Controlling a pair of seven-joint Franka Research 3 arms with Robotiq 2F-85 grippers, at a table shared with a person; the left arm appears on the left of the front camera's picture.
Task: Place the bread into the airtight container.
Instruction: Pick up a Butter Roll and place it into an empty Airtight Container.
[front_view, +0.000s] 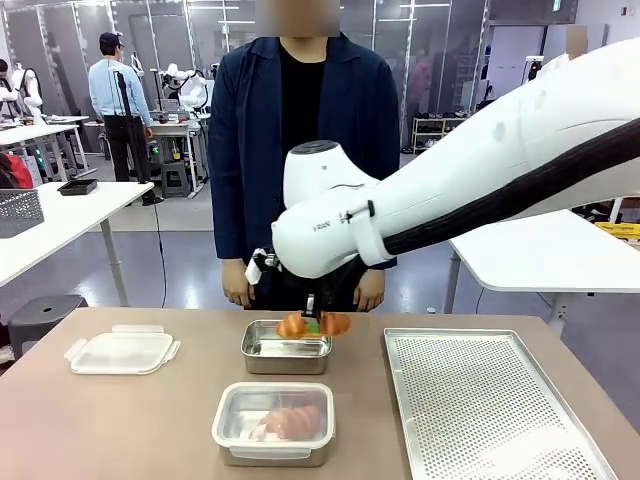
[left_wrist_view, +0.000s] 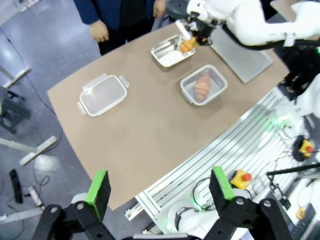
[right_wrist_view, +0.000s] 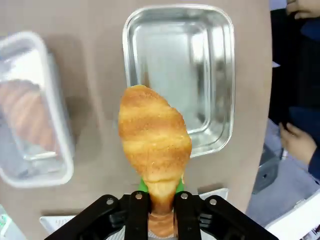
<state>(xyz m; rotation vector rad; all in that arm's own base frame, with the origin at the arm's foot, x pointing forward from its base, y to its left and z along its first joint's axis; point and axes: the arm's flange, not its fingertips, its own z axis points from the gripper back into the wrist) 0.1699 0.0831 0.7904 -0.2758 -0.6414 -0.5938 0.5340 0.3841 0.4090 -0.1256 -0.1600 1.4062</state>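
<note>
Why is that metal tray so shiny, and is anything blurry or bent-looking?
Right wrist view: bright glare streaks the steel tray; the croissant in the right hand is sharp. Left wrist view: the wide lens tilts and slightly bows the table. Front view: even light, only a faint shadow under the lidded container.

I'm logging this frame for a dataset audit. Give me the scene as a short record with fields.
Held bread: croissant, clamped in the right gripper, over the steel pan edge.
Airtight container: steel tub, clear lid on, second croissant inside.
Other lid: on the table, toward the robot's left, apart from the tub.
Left gripper: jaws open, holding nothing, high off the table's near side.
Perforated tray: on the robot's right.
Person: standing at the far side.
</note>
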